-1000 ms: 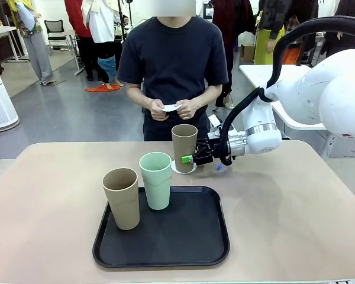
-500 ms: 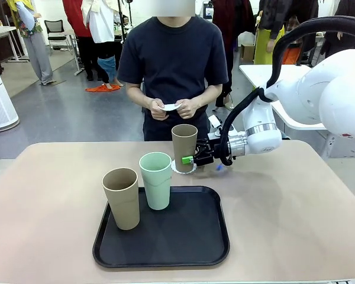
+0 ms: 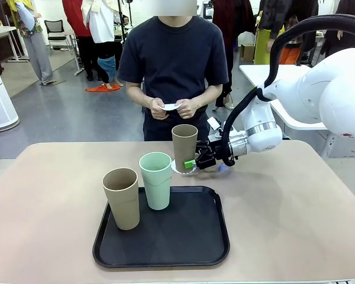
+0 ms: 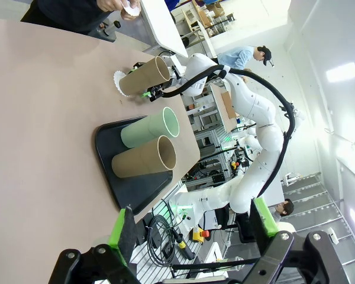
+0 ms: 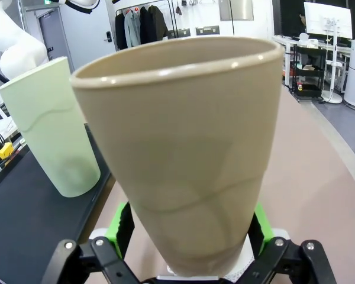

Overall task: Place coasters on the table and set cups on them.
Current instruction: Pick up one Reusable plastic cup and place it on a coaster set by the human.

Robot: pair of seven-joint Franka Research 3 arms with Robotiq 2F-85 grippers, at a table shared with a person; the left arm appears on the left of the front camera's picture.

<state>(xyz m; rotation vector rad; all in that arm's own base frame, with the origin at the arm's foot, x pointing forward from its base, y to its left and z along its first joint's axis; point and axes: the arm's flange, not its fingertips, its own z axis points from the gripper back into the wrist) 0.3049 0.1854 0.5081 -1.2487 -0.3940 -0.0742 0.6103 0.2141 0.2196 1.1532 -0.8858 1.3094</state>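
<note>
One tan cup (image 3: 184, 146) stands upright on a white scalloped coaster (image 3: 178, 170) on the beige table (image 3: 284, 207), just beyond the tray. My right gripper (image 3: 193, 163) is open at that cup's base, a green pad on either side of the cup (image 5: 183, 154), with the coaster's edge (image 5: 244, 266) showing beneath. The mint cup (image 3: 157, 180) and a second tan cup (image 3: 121, 198) stand on the black tray (image 3: 165, 242). The person holds more white coasters (image 3: 171, 107) in both hands. My left gripper (image 4: 192, 228) hangs open and empty, far from the cups.
The person stands at the table's far edge, right behind the placed cup. My right arm (image 3: 319, 94) reaches in from the right over the table. A white table (image 3: 266, 74) stands behind it. Bare tabletop lies left and right of the tray.
My right gripper has barely moved and is still at the tan cup on the coaster. The cups and the person's hands have not moved.
</note>
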